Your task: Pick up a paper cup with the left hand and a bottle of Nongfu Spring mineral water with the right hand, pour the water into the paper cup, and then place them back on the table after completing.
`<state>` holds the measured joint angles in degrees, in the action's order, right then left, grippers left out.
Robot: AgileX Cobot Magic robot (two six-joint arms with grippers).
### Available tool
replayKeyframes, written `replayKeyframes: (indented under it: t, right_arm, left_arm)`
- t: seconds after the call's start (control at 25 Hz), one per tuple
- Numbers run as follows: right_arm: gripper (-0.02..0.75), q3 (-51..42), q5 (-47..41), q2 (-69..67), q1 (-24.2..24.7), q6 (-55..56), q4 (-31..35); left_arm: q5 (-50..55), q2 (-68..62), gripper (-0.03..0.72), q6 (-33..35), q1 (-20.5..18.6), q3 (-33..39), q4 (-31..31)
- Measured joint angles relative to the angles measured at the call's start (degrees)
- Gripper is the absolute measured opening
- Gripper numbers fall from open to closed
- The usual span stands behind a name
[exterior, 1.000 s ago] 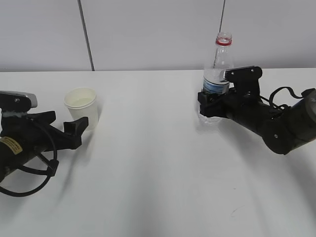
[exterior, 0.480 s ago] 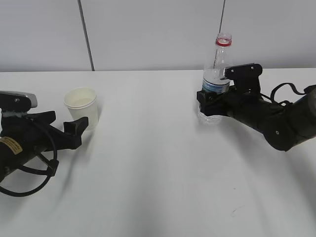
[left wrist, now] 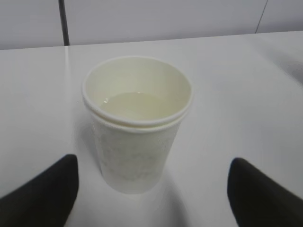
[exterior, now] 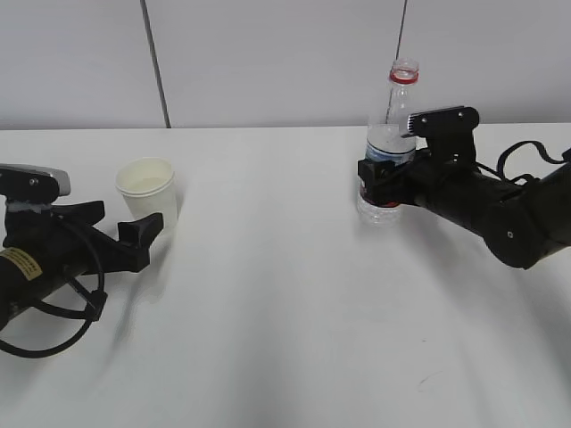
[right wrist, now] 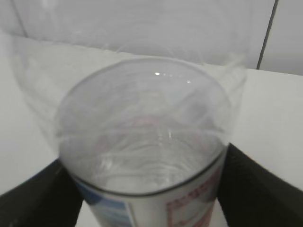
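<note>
Even, bright light fell from above, leaving only soft grey shadows on the white table (exterior: 285,294) beneath both arms. The right wrist view was blurred, the bottle (right wrist: 142,156) too close for focus; the cup (left wrist: 137,123) looked slightly soft.

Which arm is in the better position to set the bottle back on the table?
The right. The right hand has its jaws around the bottle, which stands upright at the table. The left hand, jaws open, sits beside the paper cup.

- paper cup (exterior: 149,192) upright on the white table (exterior: 268,294), some water (left wrist: 137,104) inside
- clear uncapped bottle (exterior: 390,143) standing upright, far right of it
</note>
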<state>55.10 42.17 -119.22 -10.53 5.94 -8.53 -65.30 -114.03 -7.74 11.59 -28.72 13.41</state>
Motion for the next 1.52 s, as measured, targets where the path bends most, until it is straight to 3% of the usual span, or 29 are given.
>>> replayKeyframes:
  t: [1.08,1.52]
  right_arm:
    - [0.594,-13.85,-1.3,16.86,0.0,0.0,-0.32]
    - [0.594,-15.76,-16.74,27.79,0.0,0.0,-1.48]
  left_arm:
    - [0.7,4.03,0.587,0.0,0.0,1.5,3.08]
    - [20.65,15.44,0.587,-1.75,0.0,1.52,3.15]
